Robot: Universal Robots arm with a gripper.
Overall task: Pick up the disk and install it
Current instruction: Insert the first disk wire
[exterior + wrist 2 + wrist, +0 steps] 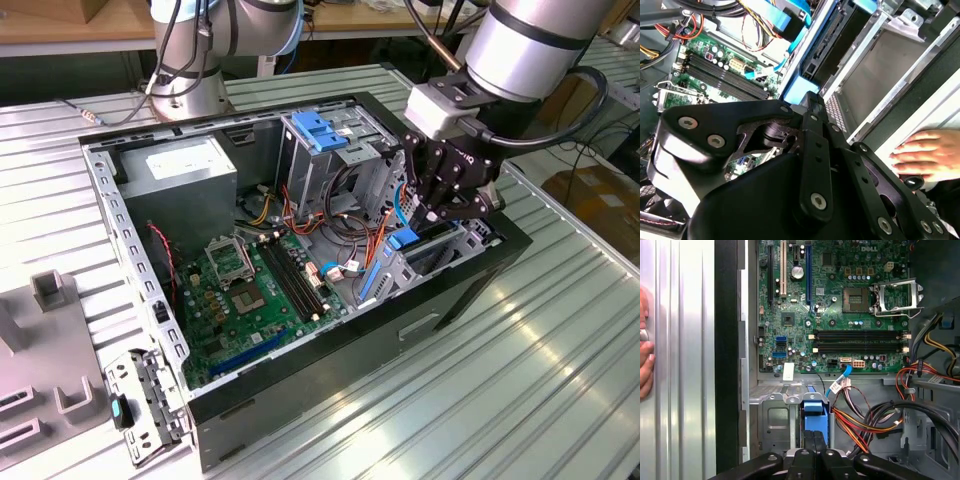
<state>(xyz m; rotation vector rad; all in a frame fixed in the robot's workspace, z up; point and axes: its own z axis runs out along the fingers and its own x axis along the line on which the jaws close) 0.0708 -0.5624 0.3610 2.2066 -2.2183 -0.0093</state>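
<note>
My gripper (425, 218) hangs over the drive bay (440, 255) at the front of the open computer case (300, 400). Its fingers (808, 444) stand close together on the blue-railed end of the disk (815, 415), which sits on edge in the bay's metal frame (775, 420). The same blue end (799, 93) shows just past the fingertips (812, 100) in the second wrist view, and in the exterior view as a blue patch (401, 240) below the gripper. The disk's metal body and label are hidden.
A green motherboard (250, 290) lies on the case floor. A grey power supply box (185, 170) and an upright cage with a blue handle (318, 130) stand behind it, and loose cables (345, 220) run near the bay. A person's hand (925, 150) rests outside the case.
</note>
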